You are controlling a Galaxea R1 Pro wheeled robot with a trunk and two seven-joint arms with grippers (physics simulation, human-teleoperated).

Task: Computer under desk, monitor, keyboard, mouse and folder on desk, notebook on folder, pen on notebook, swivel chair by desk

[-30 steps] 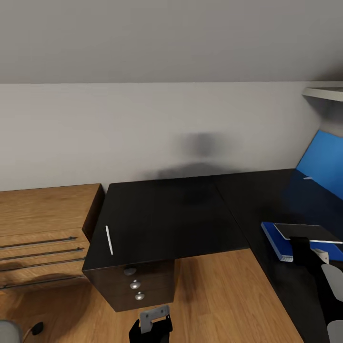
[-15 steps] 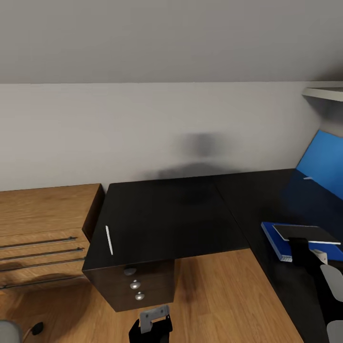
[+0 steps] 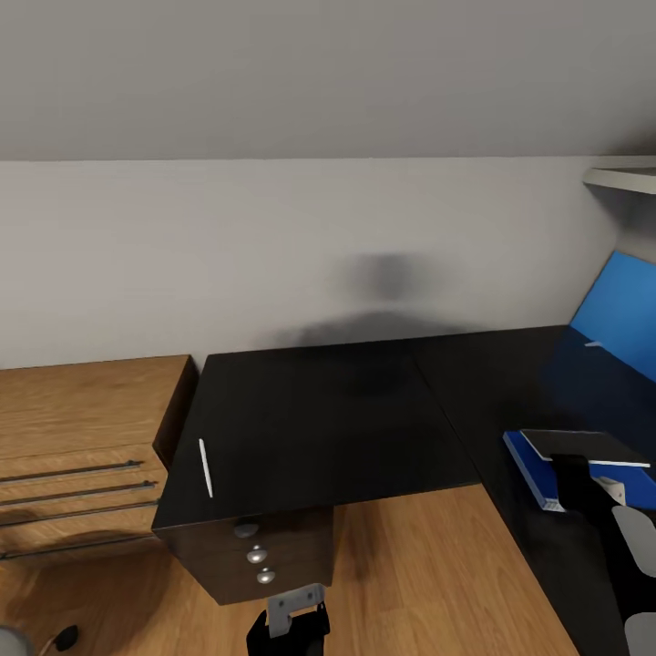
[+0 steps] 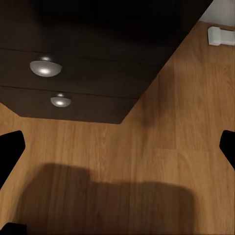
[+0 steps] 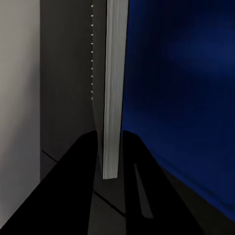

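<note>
Right gripper [image 5: 110,161] clamped on notebook [image 3: 583,445] edge over blue folder [image 3: 533,465]; left gripper [image 4: 117,147] spread wide over floor [image 4: 161,161]. Pen [image 3: 206,467] at nine o'clock on desk [image 3: 337,410].

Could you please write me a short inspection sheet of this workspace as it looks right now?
Surface: black L-shaped desk against a grey wall, with a drawer unit under its near corner.
Job's things: white pen lies near the desk's left edge; blue folder lies flat at the right; the notebook is held just above the folder; monitor at far right.
Clutter: nothing seen.
Grippers: right gripper has its fingers closed on the notebook's edge; left gripper is open over the wooden floor by the drawers.
Cables: nothing seen.
Surroundings: wooden dresser left of the desk; shelf at upper right.
</note>
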